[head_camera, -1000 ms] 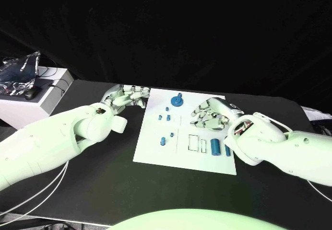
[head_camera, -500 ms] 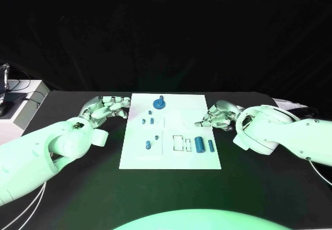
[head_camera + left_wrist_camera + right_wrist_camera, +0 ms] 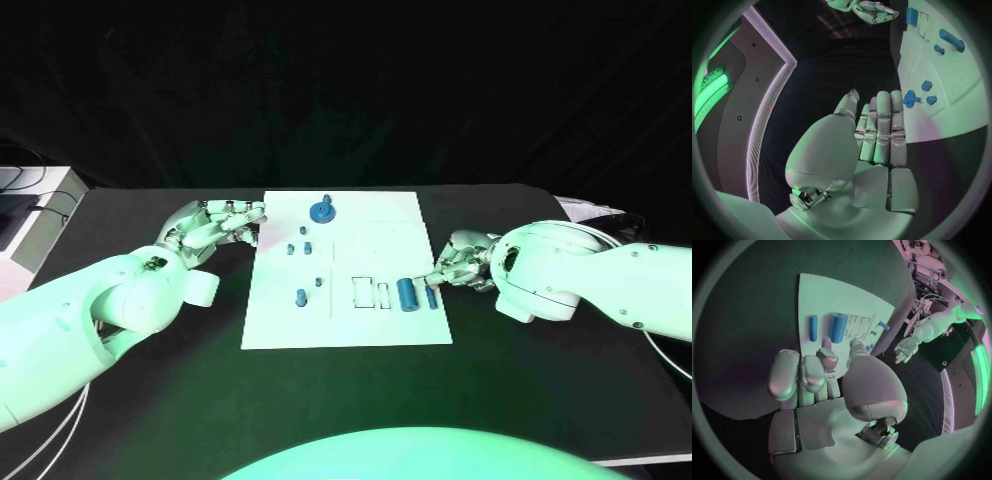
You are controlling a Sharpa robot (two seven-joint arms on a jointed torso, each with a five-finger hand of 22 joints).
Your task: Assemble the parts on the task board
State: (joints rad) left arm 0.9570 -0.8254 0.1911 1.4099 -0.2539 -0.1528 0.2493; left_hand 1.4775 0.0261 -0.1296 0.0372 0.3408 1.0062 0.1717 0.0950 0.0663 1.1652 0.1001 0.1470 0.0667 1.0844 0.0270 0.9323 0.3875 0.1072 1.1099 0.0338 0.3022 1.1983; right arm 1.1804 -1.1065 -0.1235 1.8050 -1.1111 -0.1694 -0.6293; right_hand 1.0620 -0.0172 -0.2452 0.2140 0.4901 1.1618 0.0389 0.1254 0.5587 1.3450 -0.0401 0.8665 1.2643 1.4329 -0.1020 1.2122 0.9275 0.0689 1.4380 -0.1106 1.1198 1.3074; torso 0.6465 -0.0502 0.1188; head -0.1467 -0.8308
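Right hand (image 3: 459, 266) sits at the board's (image 3: 346, 330) right edge, fingertips over it beside the thin blue rod (image 3: 431, 296); whether a fingertip touches the rod cannot be told. In the right wrist view the hand (image 3: 811, 375) holds nothing, fingers curled in toward the palm, loosely apart. Left hand (image 3: 216, 225) hovers over bare table just off the board's left edge, near its far corner, holding nothing; in the left wrist view its fingers (image 3: 882, 130) lie straight and side by side, thumb apart.

Board is mid-table, long axis running away from the robot. Open black table (image 3: 159, 400) on the near side and both flanks.

Rod and fat cylinder (image 3: 408, 293) lie flat side by side near the right edge, long axes running along the board's length, away from the robot. Next to them, outlined slots (image 3: 364, 292). A small peg (image 3: 300, 297) is left of those, three small pieces (image 3: 300, 244) further back, and a round knob part (image 3: 322, 210) near the far edge.
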